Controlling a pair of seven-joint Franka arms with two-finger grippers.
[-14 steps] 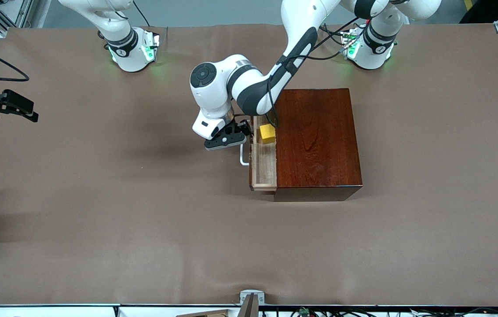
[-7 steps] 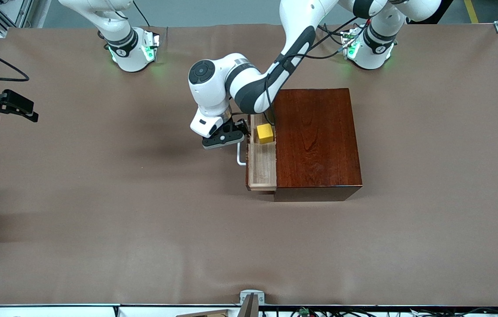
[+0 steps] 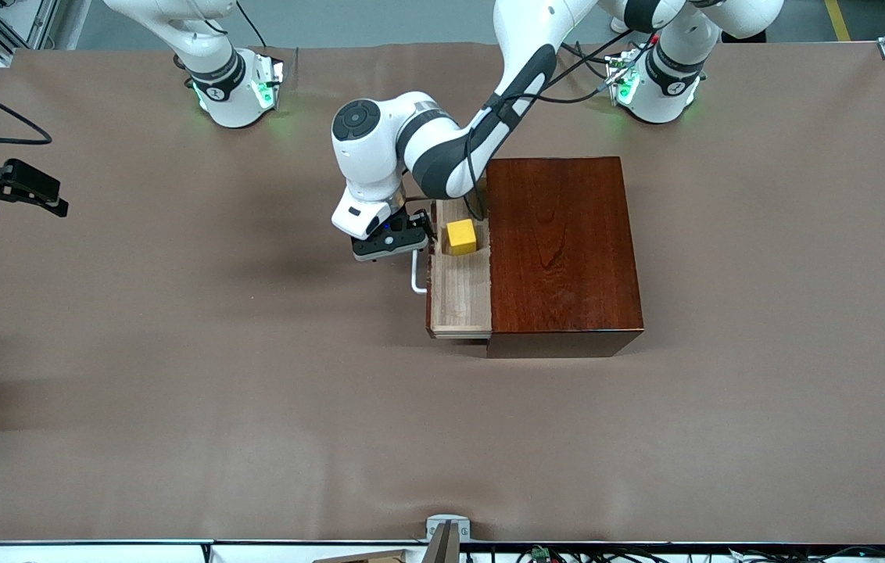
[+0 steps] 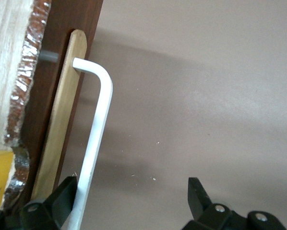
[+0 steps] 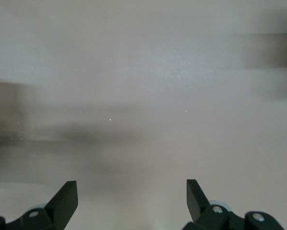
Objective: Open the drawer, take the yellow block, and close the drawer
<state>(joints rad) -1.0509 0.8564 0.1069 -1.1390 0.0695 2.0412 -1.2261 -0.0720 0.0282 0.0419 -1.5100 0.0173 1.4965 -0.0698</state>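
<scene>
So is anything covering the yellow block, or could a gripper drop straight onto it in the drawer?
Nothing visible covers the yellow block; it sits exposed in the drawer. The left gripper is open at the handle right beside it, and the left arm's forearm overhangs nearby.

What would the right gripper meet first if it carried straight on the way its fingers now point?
Probably just the bare table. The right gripper waits open at the right arm's end, and its wrist view shows only brown cloth ahead between its fingers, with nothing standing in the way, though depth is hard to judge.
</scene>
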